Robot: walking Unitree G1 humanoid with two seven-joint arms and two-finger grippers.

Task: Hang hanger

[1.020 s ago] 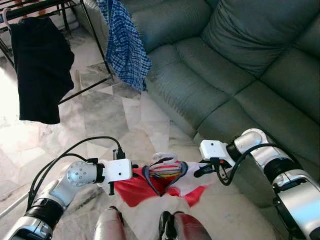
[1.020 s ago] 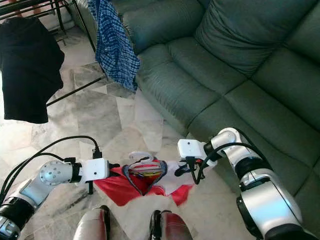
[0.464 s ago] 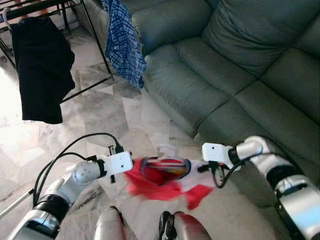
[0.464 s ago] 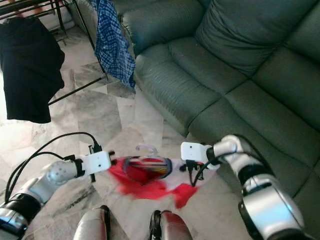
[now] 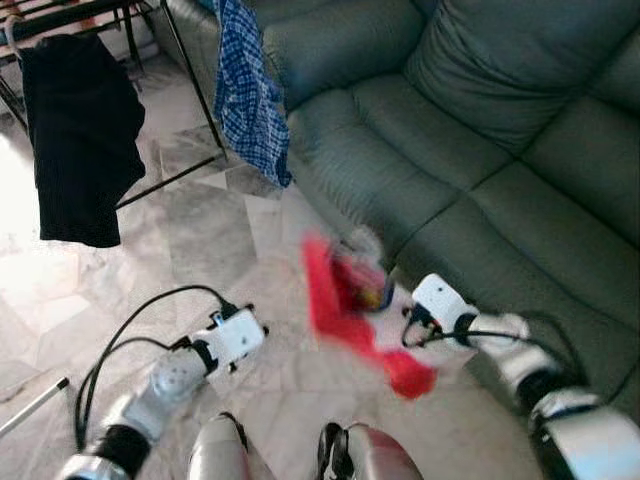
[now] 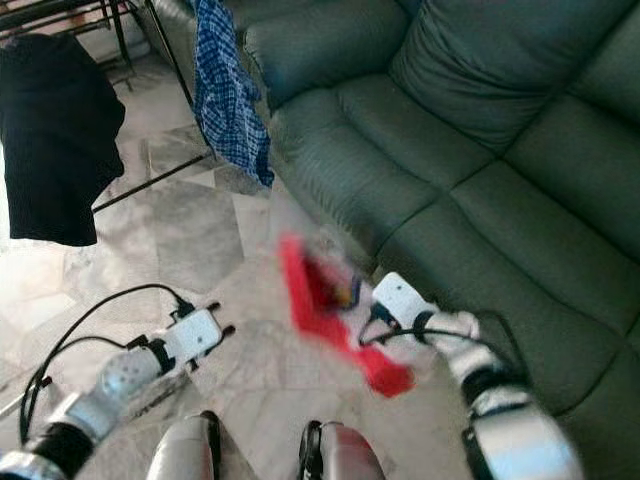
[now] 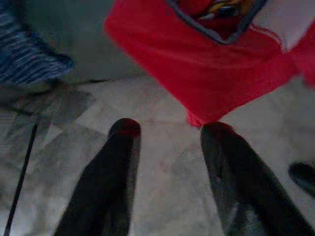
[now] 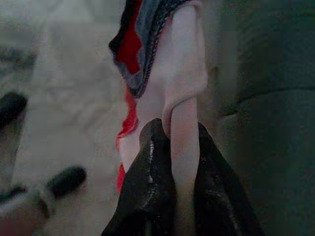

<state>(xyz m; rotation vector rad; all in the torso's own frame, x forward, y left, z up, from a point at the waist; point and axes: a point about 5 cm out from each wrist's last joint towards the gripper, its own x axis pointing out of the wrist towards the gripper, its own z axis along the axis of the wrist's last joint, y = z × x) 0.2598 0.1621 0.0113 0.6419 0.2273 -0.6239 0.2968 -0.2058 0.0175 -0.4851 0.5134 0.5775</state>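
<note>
Motion blur is smearing the red and white shirt (image 5: 350, 310) as it is dangling from the right gripper (image 8: 172, 132) alone, low over the marble floor (image 5: 200, 230) and just in front of the green sofa (image 5: 480, 150). In the right wrist view the 2 black fingers are pinching together on a pale fold of the shirt's shoulder, with what looks like the hanger arm inside it, though the hanger itself is too blurred to pick out. The left gripper (image 7: 170, 130) is pointing at the floor with its jaws apart and nothing between them, the shirt's red hem hanging just beyond its fingertips.

The drying rack (image 5: 150, 30), already carrying a black garment (image 5: 80, 140) and a blue checked shirt (image 5: 250, 90), is standing well apart toward the robot's left, so the hanging step is not yet done.

Risk is lying in that 1-sided hold: with only 1 shoulder pinched, a swing could be slipping the fabric out, or tipping the hanger free of the collar onto the floor. The hook could also be ending up badly angled for the rail.
</note>
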